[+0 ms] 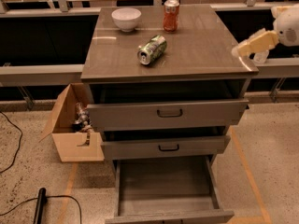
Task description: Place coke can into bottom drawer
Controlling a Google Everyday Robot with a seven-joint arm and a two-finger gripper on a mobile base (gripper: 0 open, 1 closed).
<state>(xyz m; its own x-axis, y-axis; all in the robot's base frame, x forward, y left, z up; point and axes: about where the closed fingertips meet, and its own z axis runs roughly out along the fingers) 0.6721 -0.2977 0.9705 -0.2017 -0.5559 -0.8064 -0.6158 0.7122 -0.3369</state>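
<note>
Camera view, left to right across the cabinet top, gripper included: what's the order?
white bowl → green-and-silver can, lying on its side → coke can, upright at the back → gripper, at the right edge of the cabinet top
</note>
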